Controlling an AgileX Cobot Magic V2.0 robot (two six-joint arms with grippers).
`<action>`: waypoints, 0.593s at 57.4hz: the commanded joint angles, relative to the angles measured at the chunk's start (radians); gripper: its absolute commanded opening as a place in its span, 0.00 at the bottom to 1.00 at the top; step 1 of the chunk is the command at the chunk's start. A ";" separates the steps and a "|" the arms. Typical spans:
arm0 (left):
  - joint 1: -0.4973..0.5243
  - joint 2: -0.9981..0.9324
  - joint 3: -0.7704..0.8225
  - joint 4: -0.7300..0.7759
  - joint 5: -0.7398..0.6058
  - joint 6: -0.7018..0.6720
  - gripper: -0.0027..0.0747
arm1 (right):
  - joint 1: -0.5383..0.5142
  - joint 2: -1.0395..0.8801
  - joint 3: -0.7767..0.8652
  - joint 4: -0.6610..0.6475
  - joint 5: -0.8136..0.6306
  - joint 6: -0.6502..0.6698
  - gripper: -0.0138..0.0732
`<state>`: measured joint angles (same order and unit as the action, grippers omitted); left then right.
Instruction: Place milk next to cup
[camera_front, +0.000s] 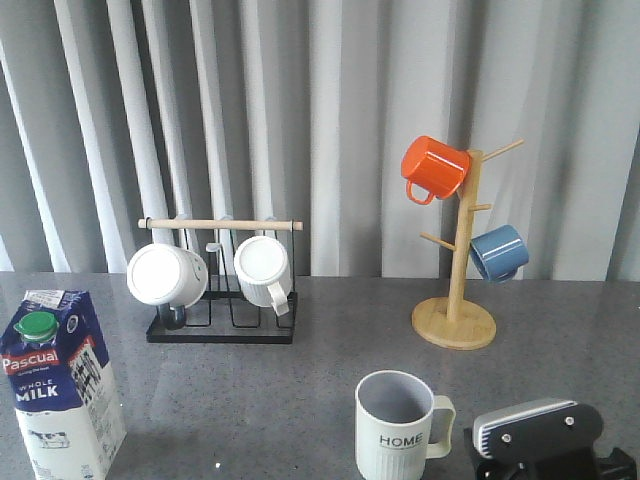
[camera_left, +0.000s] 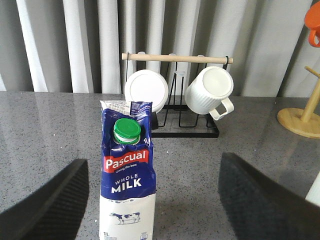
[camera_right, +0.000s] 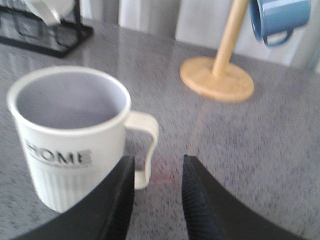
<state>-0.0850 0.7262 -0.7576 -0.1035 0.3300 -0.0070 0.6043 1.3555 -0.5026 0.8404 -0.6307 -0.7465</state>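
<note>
The milk (camera_front: 60, 385) stands upright at the near left of the grey table, a blue and white carton with a green cap. In the left wrist view the milk (camera_left: 127, 175) stands between the wide-open fingers of my left gripper (camera_left: 153, 161), nearer one finger and touching neither. The cup (camera_front: 397, 425), a ribbed pale mug marked "HOME", stands at the near centre-right with its handle to the right. My right gripper (camera_front: 535, 432) is just right of it. In the right wrist view the cup (camera_right: 70, 135) is beside my right gripper (camera_right: 157, 161), whose fingers are slightly apart and empty near the handle.
A black rack (camera_front: 222, 325) with a wooden bar holds two plain white mugs at the back left. A wooden mug tree (camera_front: 455, 320) at the back right carries an orange mug (camera_front: 434, 168) and a blue mug (camera_front: 498, 252). Grey curtains hang behind the table.
</note>
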 joint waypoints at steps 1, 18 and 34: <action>-0.006 -0.003 -0.034 -0.007 -0.080 -0.009 0.70 | -0.008 -0.129 -0.023 -0.027 0.003 -0.048 0.43; -0.006 -0.003 -0.034 -0.007 -0.080 -0.009 0.70 | -0.201 -0.385 -0.129 -0.022 0.353 -0.156 0.41; -0.006 -0.003 -0.034 -0.007 -0.080 -0.009 0.70 | -0.566 -0.496 -0.288 -0.016 0.838 -0.174 0.26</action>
<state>-0.0850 0.7262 -0.7576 -0.1035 0.3300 -0.0070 0.1469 0.8862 -0.7259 0.8334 0.1039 -0.9091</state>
